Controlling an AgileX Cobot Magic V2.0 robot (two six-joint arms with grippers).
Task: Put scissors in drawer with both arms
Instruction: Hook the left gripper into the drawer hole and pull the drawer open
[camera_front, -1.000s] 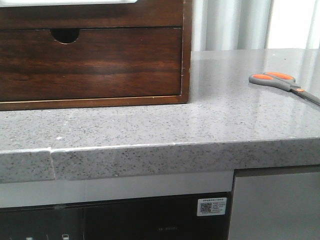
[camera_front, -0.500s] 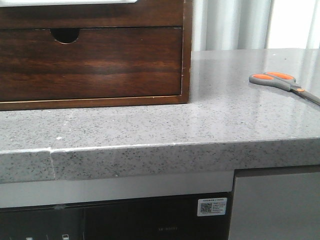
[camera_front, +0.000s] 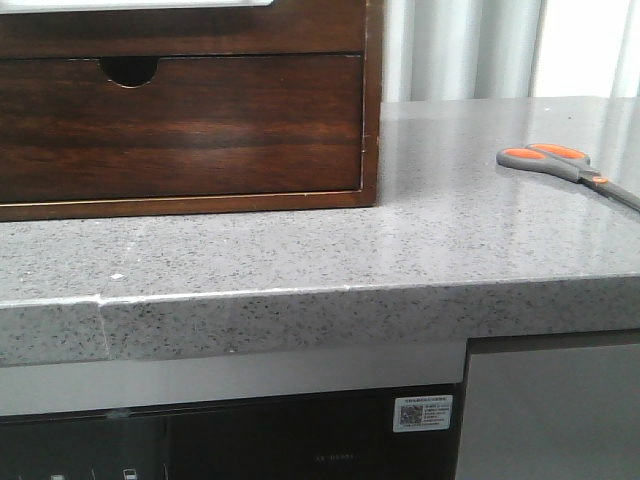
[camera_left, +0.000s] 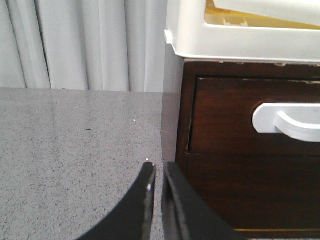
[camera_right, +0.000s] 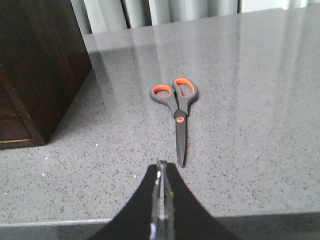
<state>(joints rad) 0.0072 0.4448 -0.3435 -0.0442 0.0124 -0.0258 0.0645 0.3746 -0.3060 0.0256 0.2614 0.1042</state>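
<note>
Right wrist view shows the scissors (camera_right: 177, 107) lying flat and closed on the speckled grey bench (camera_right: 250, 90), blade tips toward the right pincer (camera_right: 161, 170), whose fingers are pressed together on nothing, just short of the tips. From the front, the blades run off the picture's right edge, well apart from the wooden cabinet (camera_front: 370, 100). The drawer (camera_front: 180, 30) is cut off at the top there. The left pincer (camera_left: 157, 172) is nearly shut and empty, beside a cabinet corner near a white handle (camera_left: 287, 122). Pale curtains (camera_left: 85, 45) hang behind.
</note>
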